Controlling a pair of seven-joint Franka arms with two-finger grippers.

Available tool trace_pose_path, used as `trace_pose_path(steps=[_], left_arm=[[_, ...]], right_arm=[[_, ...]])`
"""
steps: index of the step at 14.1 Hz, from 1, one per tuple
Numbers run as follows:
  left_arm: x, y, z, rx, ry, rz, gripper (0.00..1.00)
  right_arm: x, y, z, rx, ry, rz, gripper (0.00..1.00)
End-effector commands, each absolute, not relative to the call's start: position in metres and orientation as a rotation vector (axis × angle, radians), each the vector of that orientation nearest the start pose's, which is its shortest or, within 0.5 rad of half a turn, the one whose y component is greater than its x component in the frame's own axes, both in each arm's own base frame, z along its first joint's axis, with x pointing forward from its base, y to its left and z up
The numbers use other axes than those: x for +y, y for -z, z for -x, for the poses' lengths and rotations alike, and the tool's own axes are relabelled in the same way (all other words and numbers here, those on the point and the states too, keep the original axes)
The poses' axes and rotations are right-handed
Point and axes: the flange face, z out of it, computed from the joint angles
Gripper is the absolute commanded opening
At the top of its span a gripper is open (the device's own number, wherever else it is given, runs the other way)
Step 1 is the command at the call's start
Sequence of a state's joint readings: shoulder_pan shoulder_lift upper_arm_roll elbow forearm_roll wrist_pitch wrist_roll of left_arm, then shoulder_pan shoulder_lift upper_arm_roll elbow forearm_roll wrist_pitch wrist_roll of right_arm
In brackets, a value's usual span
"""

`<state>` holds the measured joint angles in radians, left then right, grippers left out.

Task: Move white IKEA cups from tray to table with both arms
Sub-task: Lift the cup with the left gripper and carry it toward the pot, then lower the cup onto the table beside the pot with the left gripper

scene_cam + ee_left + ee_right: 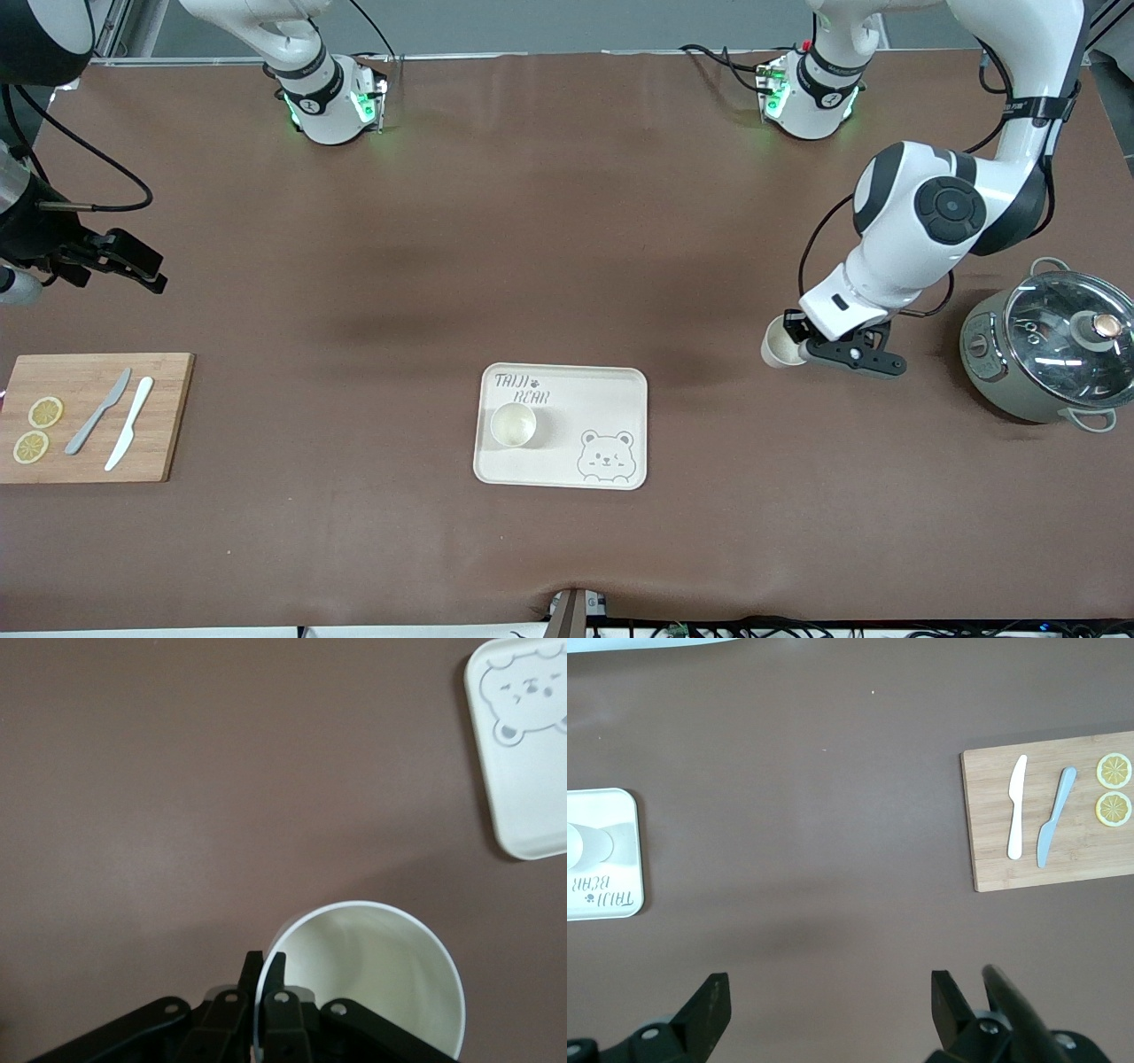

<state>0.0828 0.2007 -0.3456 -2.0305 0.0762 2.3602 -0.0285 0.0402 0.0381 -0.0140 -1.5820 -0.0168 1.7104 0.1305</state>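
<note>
I find the left gripper (pixel 802 341) in the air over bare table (pixel 567 221), between the tray (pixel 620 390) and the pot (pixel 1045 354) at the left arm's end. Its fingers are clamped on the rim of one cup (pixel 780 344), one finger inside the wall and one outside, as the left wrist view confirms (pixel 266 992). That held cup (pixel 372 974) is tilted, its mouth turned up toward the left wrist camera. It is clear of the tray, whose corner with the bear drawing shows in the left wrist view (pixel 523 815).

The second cup (pixel 513 424) stands upright on the tray, in the half toward the right arm's end, just below the printed lettering. The bear drawing occupies the tray corner nearer the camera, toward the left arm's end.

The right gripper (pixel 133 266) waits over bare table at the right arm's end, above the area farther from the camera than the cutting board (pixel 159 416). Its fingers (pixel 709 1014) stand wide apart and hold nothing.

On the board I note a grey knife (pixel 97 412), a white knife (pixel 129 435) and two lemon slices (pixel 44 412), the slices at the board's outer end. The pot carries a glass lid (pixel 1072 323).
</note>
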Motion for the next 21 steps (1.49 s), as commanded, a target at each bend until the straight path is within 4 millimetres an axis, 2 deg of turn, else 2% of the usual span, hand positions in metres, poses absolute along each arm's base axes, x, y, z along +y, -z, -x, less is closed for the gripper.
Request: trace_pose_path(steps=[1,2,4,9,13,21], left_arm=[[-0.129,-0.352,-0.550,0.462,0.283,3.122,0.00],[-0.115,-0.344,-0.546,0.466,0.297,3.115,0.00],[-0.101,-0.327,-0.536,0.509,0.324,3.101,0.00],[-0.038,-0.260,-0.507,0.584,0.461,3.064,0.00],[-0.025,-0.246,-0.500,0.577,0.438,3.072,0.00],[-0.028,-0.230,-0.485,0.584,0.390,3.130,0.00]], right_arm=[[0.016,-0.611,-0.580,0.171,0.149,3.141,1.00],[0.017,-0.611,-0.580,0.169,0.149,3.141,1.00],[0.017,-0.610,-0.580,0.169,0.147,3.142,1.00],[0.017,-0.610,-0.580,0.169,0.147,3.142,1.00],[0.018,-0.609,-0.582,0.166,0.142,3.142,1.00],[0.018,-0.607,-0.583,0.166,0.144,3.142,1.00]])
